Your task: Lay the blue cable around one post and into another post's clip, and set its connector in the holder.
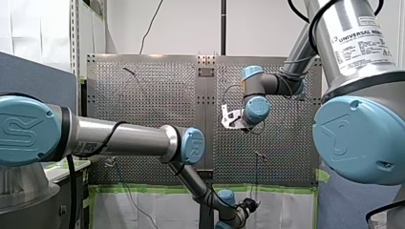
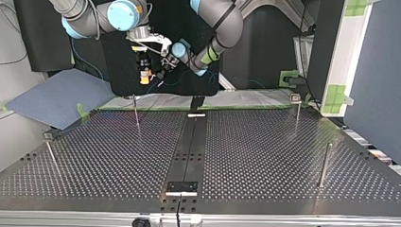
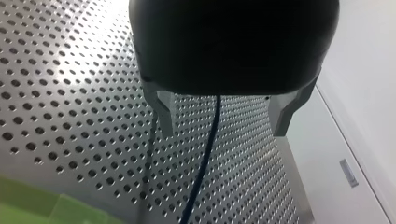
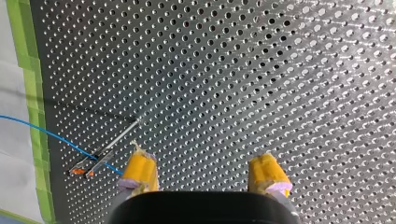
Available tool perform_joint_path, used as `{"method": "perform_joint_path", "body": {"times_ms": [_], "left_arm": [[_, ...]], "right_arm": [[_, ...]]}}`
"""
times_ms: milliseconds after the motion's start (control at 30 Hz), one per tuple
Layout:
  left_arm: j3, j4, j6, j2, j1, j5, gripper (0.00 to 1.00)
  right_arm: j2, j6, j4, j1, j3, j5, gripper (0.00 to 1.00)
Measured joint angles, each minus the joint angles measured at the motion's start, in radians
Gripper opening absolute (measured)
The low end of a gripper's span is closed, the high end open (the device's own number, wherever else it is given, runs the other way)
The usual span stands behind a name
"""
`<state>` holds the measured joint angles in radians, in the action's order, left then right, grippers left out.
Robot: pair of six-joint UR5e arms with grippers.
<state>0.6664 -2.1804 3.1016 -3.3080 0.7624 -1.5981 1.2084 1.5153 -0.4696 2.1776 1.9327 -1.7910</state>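
- Left wrist view: you'll see the left claw [image 3: 222, 119] with its metal fingers [image 3: 161, 109] apart. The blue cable [image 3: 205, 163] runs between them, touching neither.
- Right wrist view: the right claw [image 4: 203, 173] has its yellow pads [image 4: 140, 169] apart, holding nothing. The cable meets a post [image 4: 119, 137] just beside one pad, near the table's [image 4: 280, 70] green tape [image 4: 35, 116] edge.
- Top view: both claws hang close together by the table's far edge.

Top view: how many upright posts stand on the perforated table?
4. Far-left post, far-right post, near-left post, near-right post, as that view shows them. The whole table shows, so none seems hidden.
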Motion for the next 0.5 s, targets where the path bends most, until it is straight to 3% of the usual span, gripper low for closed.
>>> {"method": "perform_joint_path", "body": {"times_ms": [167,267,333,500], "left_arm": [[0.002,0.047,-0.003,0.0,0.005,0.001,0.22],[0.002,0.057,-0.006,0.001,0.005,0.001,0.16],[0.004,0.056,-0.013,0.001,0.005,0.0,0.0],[0.012,0.052,-0.048,0.002,0.005,-0.003,0.0]], "right_arm": [[0.0,-0.003,0.0,0.0,0.0,0.001,1.0],[0.0,-0.004,0.0,0.0,0.001,0.001,1.0],[0.0,-0.004,0.0,0.0,0.002,0.0,1.0],[0.0,-0.006,-0.003,0.0,0.007,-0.001,1.0]]}}
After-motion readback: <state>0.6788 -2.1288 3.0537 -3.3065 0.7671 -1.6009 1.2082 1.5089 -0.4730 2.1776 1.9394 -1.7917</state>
